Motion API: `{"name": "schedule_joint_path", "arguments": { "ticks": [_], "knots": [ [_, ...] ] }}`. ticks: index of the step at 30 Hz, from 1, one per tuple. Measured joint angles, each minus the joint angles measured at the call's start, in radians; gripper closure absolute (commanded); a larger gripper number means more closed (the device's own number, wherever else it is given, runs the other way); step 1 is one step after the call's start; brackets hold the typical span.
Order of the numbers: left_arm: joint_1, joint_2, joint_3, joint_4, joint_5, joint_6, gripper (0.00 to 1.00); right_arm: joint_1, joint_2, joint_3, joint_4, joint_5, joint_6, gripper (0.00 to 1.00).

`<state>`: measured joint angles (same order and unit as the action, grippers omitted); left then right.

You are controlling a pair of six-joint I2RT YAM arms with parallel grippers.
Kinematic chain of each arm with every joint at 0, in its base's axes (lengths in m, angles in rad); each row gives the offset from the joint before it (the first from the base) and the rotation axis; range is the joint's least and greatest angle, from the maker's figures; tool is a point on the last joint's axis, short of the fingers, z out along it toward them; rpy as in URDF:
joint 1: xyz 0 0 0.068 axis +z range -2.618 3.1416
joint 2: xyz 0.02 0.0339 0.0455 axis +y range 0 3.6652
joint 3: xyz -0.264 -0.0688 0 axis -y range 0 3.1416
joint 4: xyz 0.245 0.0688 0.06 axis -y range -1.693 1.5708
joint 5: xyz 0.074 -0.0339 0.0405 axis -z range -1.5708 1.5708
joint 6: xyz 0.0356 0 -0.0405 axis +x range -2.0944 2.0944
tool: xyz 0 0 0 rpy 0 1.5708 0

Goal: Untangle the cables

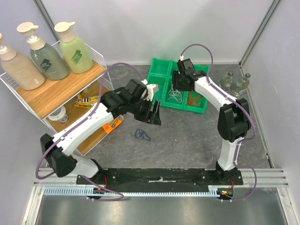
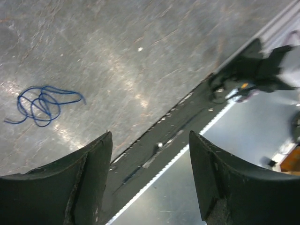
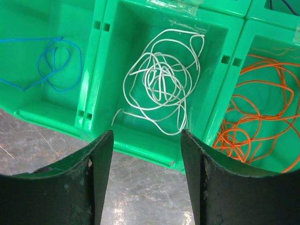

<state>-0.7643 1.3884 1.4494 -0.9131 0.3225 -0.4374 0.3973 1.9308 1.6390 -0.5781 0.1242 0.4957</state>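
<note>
**A:** Where's the white cable [image 3: 161, 82] sitting?

**B:** It's bunched in the middle compartment of the green tray [image 3: 140, 143]. There's a light blue cable [image 3: 49, 63] in the compartment on one side and an orange cable [image 3: 253, 117] on the other. None of them cross the dividers.

**A:** And the right tool [image 3: 146, 136]?

**B:** It hovers over the tray's near wall with its fingers spread and nothing between them. From the wrist camera the white tangle lies straight ahead, inside the gap between the two fingers. I'd say a straight advance and drop would meet it.

**A:** What about the one lying loose?

**B:** That's the dark blue cable [image 1: 140, 135], out on the desk [image 1: 197, 140] and well apart from the tray. It's a small coil with a tail running out at each end, so it lies longer one way than the other.

**A:** Which arm is closer to it?

**B:** The left one, easily. The left tool [image 1: 155, 115] hangs just beside it, also open and empty. The coil sits off to one side of the fingers in the wrist view, though, not between them. My guess is it would need to shift sideways before closing.
</note>
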Motion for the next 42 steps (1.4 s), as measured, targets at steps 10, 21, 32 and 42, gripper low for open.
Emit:
{"name": "schedule_joint_path", "arguments": {
  "ticks": [10, 21, 32, 42],
  "knots": [
    [-0.055, 0.220, -0.144, 0.006, -0.167, 0.065, 0.32, 0.000, -0.356, -0.258, -0.037, -0.057, -0.043, 0.30],
    [0.047, 0.350, -0.212, 0.055, -0.294, 0.061, 0.51, 0.000, -0.799, -0.697, -0.098, -0.067, 0.013, 0.31],
    [0.059, 0.431, -0.217, 0.079, -0.322, 0.062, 0.98, 0.000, -0.805, -0.715, -0.111, -0.076, 0.029, 0.32],
    [0.060, 0.352, -0.151, 0.077, -0.110, 0.064, 0.98, 0.005, -0.749, -0.721, -0.034, -0.314, -0.022, 0.33]
  ]
}}
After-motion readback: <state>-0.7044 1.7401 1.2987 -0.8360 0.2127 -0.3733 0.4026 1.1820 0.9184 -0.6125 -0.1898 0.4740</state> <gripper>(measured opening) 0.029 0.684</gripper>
